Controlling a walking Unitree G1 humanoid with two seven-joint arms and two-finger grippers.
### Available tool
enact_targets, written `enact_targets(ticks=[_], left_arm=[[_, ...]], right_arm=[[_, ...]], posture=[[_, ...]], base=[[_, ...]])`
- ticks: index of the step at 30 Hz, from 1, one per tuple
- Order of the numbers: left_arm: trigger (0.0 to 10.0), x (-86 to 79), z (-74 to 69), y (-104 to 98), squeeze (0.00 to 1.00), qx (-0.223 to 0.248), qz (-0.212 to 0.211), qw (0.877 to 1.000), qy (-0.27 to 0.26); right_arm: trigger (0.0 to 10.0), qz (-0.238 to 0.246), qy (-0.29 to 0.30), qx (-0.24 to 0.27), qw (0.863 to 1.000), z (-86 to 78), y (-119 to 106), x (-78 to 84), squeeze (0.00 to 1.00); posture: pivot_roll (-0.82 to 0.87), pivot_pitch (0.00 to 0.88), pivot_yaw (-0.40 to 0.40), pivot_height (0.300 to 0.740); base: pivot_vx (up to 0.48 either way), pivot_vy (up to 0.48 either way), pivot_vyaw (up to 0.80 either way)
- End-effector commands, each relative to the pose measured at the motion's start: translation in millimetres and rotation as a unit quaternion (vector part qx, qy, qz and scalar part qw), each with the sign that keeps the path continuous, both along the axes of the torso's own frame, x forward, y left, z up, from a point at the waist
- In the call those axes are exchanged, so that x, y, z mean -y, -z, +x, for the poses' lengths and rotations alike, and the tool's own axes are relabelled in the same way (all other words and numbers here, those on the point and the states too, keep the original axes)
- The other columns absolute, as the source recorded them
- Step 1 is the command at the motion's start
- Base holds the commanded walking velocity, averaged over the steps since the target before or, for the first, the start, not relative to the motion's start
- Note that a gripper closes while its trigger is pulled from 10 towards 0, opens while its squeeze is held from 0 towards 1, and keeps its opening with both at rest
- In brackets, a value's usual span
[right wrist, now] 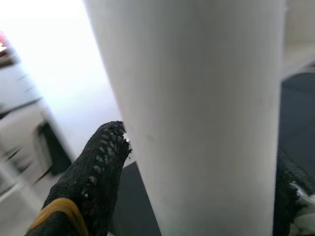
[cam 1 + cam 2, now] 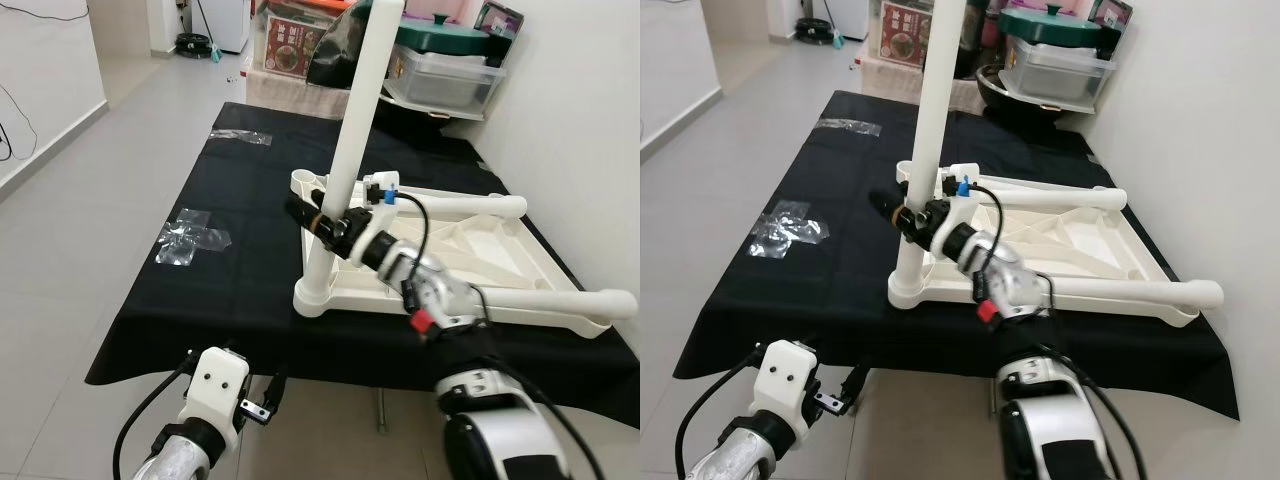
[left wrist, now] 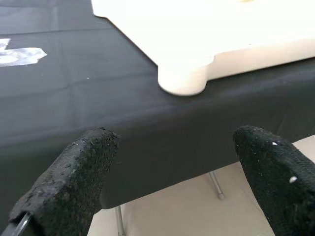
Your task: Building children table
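Right gripper [image 2: 322, 215] grasps one upright white plastic leg [image 2: 358, 120] on the overturned white tabletop [image 2: 480, 250], two legs lying; left gripper [image 3: 167, 182] released, near.

A long worktop draped in black cloth [image 2: 240, 250] stands on pale grey floor tiles [image 2: 90, 200], its right side near a white wall [image 2: 580, 110]. Clear plastic storage boxes [image 2: 445, 75] sit at the far end.

Upturned tabletop [image 2: 470, 250] on the worktop [image 2: 250, 270], right half; one leg [image 2: 350, 150] upright at its near-left corner; plastic wrap [image 2: 190, 237] to the left; storage boxes [image 2: 440, 70] behind.
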State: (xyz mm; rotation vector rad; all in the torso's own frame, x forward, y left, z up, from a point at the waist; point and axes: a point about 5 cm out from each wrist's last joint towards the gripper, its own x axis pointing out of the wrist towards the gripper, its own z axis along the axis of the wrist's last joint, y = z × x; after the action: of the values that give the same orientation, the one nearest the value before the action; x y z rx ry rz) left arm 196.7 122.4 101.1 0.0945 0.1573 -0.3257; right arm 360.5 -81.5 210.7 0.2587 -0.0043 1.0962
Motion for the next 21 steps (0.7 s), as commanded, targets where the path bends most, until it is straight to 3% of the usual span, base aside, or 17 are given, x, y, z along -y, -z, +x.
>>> enact_targets(ticks=[1,6,8,9,11,14,16,18,19,20,21], left_arm=[[10.0,2.5,-1.1,4,0.00,-0.009,-0.002,1.000,0.003],[10.0,2.4,-1.5,4,0.00,-0.009,-0.001,1.000,0.002],[10.0,2.4,-1.5,4,0.00,-0.009,-0.001,1.000,0.002],[10.0,2.2,-1.7,4,0.00,-0.009,0.000,1.000,0.002],[10.0,2.1,-1.9,4,0.00,-0.009,0.000,1.000,0.001],[10.0,1.7,-2.2,4,0.00,-0.009,0.000,1.000,0.001],[10.0,1.6,-2.2,4,0.00,-0.009,0.000,1.000,0.002],[10.0,1.5,-2.3,4,0.00,-0.010,-0.001,1.000,0.002],[10.0,1.5,-2.3,4,0.00,-0.010,-0.001,1.000,0.002],[10.0,1.5,-2.2,4,0.00,-0.010,-0.001,1.000,0.002],[10.0,1.5,-2.0,4,0.00,-0.010,-0.001,1.000,0.003]], right_arm=[[10.0,-0.012,-0.110,0.020,0.994,-14.3,-1,-16.1,0.00],[10.0,-0.048,-0.189,0.049,0.979,-23.0,1,-24.6,0.00],[10.0,-0.048,-0.189,0.049,0.979,-23.0,1,-24.6,0.00],[0.0,-0.054,-0.185,0.055,0.980,-20.2,1,-29.6,0.00],[0.0,-0.057,-0.163,0.059,0.983,-16.0,0,-34.5,0.00],[0.0,-0.072,-0.032,0.059,0.995,3.0,-1,-38.6,0.00],[0.0,-0.074,0.001,0.057,0.996,7.5,-1,-37.1,0.00],[0.0,-0.069,0.103,0.027,0.992,19.5,-2,-30.6,0.00],[0.0,-0.069,0.103,0.027,0.992,19.5,-2,-30.6,0.00],[0.0,-0.065,0.183,0.002,0.981,26.0,1,-23.9,0.00],[0.0,-0.061,0.275,-0.029,0.959,30.9,7,-14.5,0.00]], posture=[[0.13,0.022,-0.175,0.740],[0.14,0.025,-0.179,0.740],[0.14,0.025,-0.179,0.740],[0.14,0.025,-0.179,0.740],[0.14,0.025,-0.179,0.740],[0.14,0.025,-0.178,0.740],[0.14,0.025,-0.178,0.740],[0.14,0.026,-0.175,0.740],[0.14,0.026,-0.175,0.740],[0.13,0.023,-0.175,0.740],[0.13,0.023,-0.173,0.740]], base=[[0.000,0.000,0.00],[0.000,0.000,0.00],[0.000,0.000,0.00],[0.000,0.000,0.00],[0.000,0.000,0.00],[0.000,0.000,0.00],[0.000,0.000,0.00],[0.000,0.000,0.00],[0.000,0.000,0.00],[0.000,0.000,0.00],[0.000,0.000,0.00]])
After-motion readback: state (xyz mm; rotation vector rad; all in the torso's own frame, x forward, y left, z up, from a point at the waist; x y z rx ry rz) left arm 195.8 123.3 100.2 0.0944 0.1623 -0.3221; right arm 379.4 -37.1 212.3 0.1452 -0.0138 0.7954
